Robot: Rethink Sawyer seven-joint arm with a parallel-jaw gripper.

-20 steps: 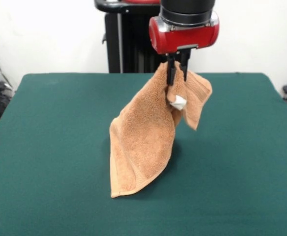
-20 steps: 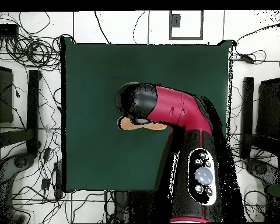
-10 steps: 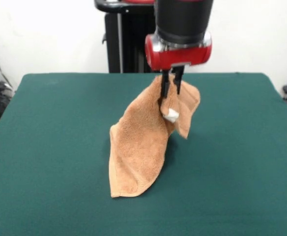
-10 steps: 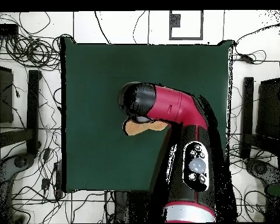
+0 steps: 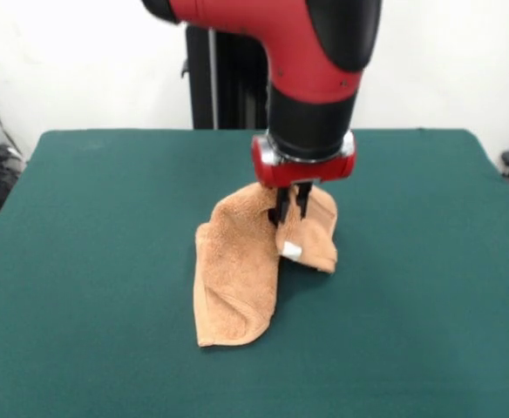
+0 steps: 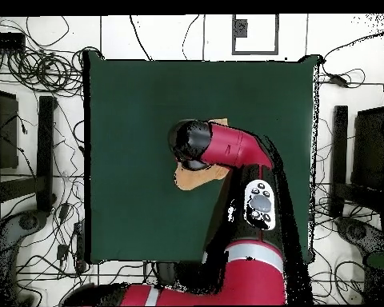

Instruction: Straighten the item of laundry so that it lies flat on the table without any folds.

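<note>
Red arm (image 5: 311,78) low over towel (image 5: 237,279)

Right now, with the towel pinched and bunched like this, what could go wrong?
1. The gripper is shut on one part of the towel, which lies doubled; releasing here would probably leave folds.
2. Its near end rests on the table, so dragging might roll it under.
3. In the overhead view the arm hides most of the cloth, making flatness hard to check.

From overhead, the arm (image 6: 227,156) covers most of the towel (image 6: 197,177) and hides the jaws entirely. In the front view the surface (image 5: 80,261) runs off the bottom edge, and the towel's white tag (image 5: 291,251) is too small to read.
</note>
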